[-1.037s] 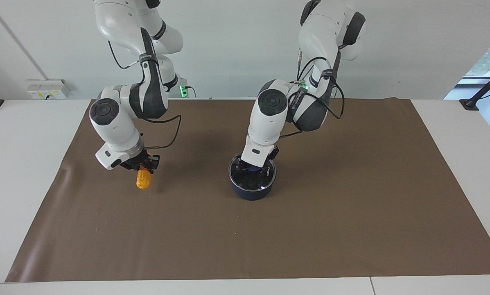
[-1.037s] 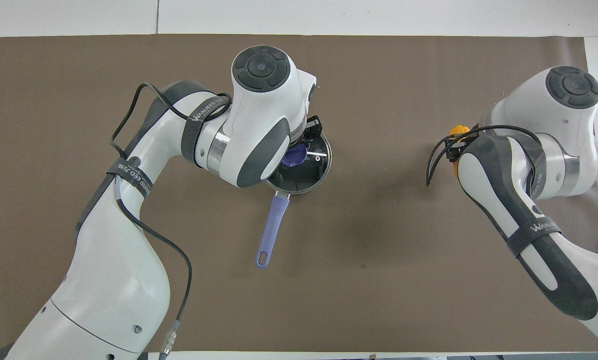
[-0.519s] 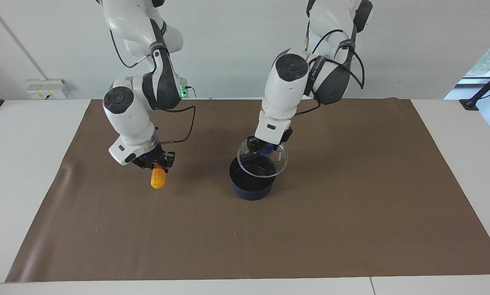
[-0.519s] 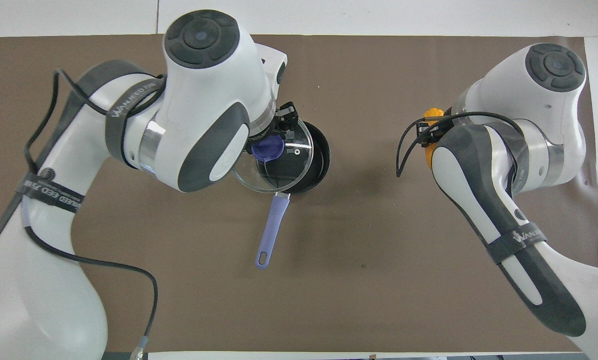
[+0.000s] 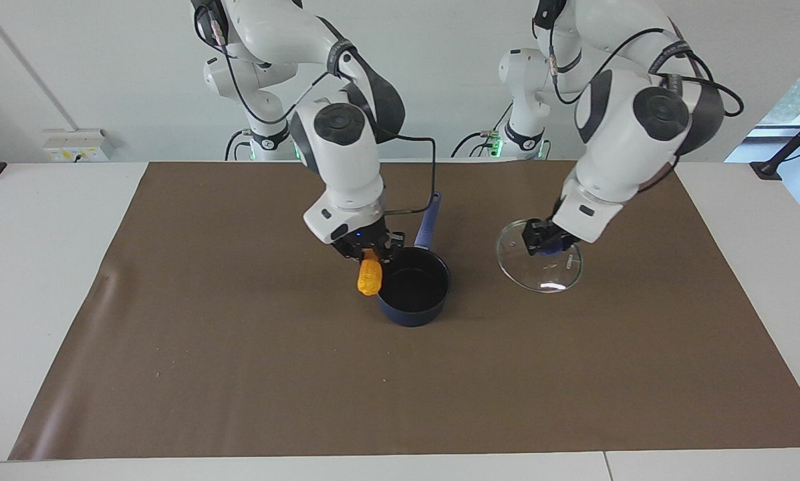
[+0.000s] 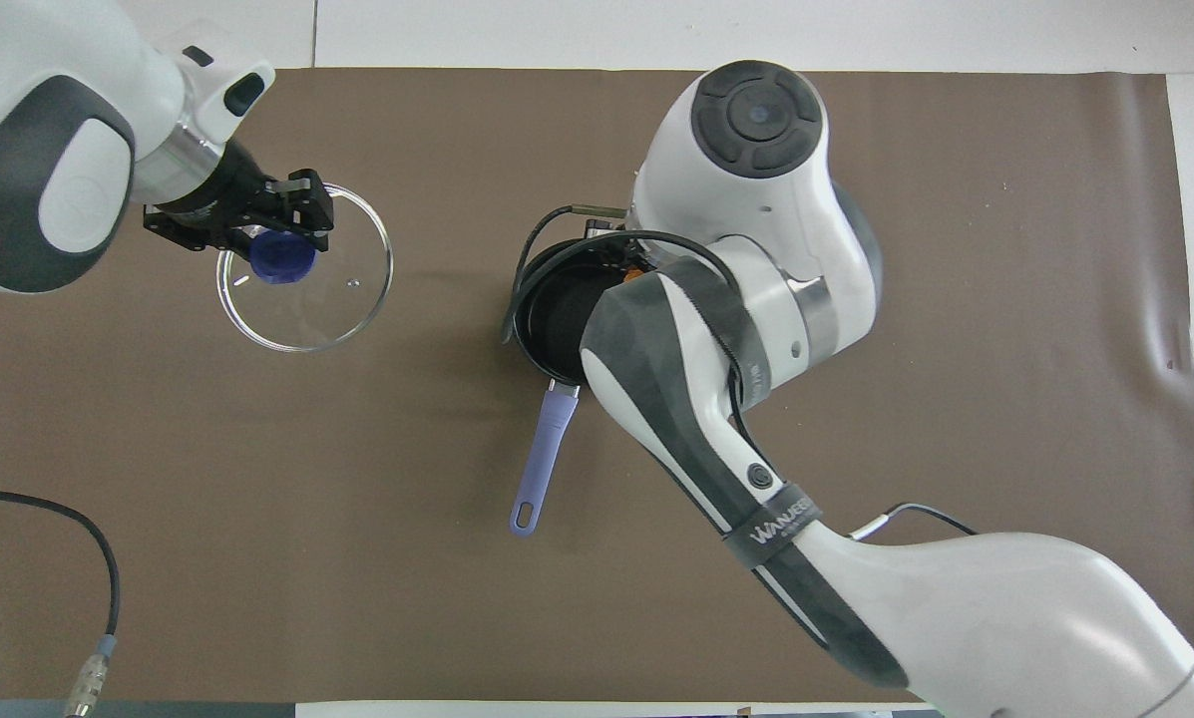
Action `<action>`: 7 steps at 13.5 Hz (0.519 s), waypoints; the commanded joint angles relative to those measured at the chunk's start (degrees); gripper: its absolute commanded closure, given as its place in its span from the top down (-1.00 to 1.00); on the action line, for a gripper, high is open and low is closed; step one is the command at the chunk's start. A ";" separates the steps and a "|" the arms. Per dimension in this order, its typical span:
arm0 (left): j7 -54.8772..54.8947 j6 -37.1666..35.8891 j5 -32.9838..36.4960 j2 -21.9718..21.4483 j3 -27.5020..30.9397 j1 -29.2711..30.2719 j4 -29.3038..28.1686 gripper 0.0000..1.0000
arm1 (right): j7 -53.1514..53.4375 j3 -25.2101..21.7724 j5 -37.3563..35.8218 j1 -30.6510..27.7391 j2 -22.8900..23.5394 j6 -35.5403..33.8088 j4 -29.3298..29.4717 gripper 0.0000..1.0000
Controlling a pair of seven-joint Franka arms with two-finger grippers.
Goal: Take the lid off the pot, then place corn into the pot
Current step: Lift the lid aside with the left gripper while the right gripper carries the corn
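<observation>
The navy pot (image 5: 410, 312) stands open in the middle of the brown mat, its blue handle (image 5: 428, 224) pointing toward the robots. My right gripper (image 5: 369, 256) is shut on the yellow-orange corn (image 5: 369, 276), which hangs tip down over the pot's rim on the right arm's side. My left gripper (image 5: 545, 246) is shut on the blue knob of the glass lid (image 5: 541, 270) and holds it tilted, high over the mat, toward the left arm's end. In the overhead view the right arm covers the corn and part of the pot (image 6: 552, 329); the lid (image 6: 327, 299) and left gripper (image 6: 279, 244) show.
The brown mat (image 5: 239, 374) covers most of the white table. The pot's handle (image 6: 542, 459) lies on the mat nearer to the robots than the pot. A loose black cable (image 6: 78, 529) shows at the left arm's corner in the overhead view.
My left gripper has lifted the lid off the pot and carried it toward the left arm's end. My right gripper has lifted the corn and carried it to the pot's rim.
</observation>
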 commanded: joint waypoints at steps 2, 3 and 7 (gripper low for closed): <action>10.75 16.60 0.21 -9.78 -0.85 10.08 -22.04 -1.00 | 3.50 0.09 1.00 2.61 6.33 6.03 3.15 -1.00; 11.81 19.95 0.13 -10.50 -0.85 11.50 -26.00 -1.00 | 3.50 0.09 0.75 2.79 5.80 6.40 0.68 -1.00; 16.97 24.90 0.21 -10.41 -0.85 15.46 -31.74 -1.00 | 3.59 0.09 0.83 3.49 3.08 7.63 -6.10 -1.00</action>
